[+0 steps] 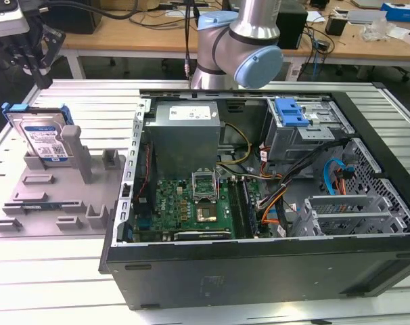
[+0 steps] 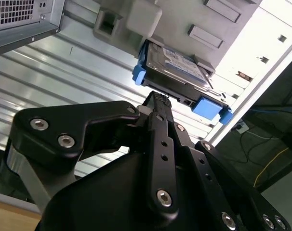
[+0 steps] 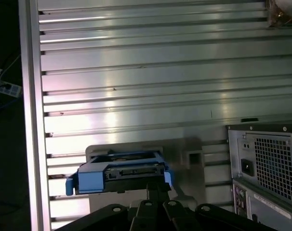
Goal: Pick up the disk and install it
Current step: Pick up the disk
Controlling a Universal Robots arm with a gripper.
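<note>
Open black computer tower case (image 1: pixel 259 271) on ribbed aluminium table (image 1: pixel 56 284), grey plastic holder tray (image 1: pixel 49 203) at exterior view's left, silver-grey blue-framed disk (image 1: pixel 42 139) upright in it, black gripper (image 2: pixel 158 99) just above disk, fingers pressed together, gripping nothing

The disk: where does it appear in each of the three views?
Exterior view: the disk stands upright in the grey holder, at the exterior view's left.
Second wrist view: the disk sits in the grey holder.
First wrist view: the disk, connector edge showing, against the grey holder.
Shared landmark: the grey holder.
</note>
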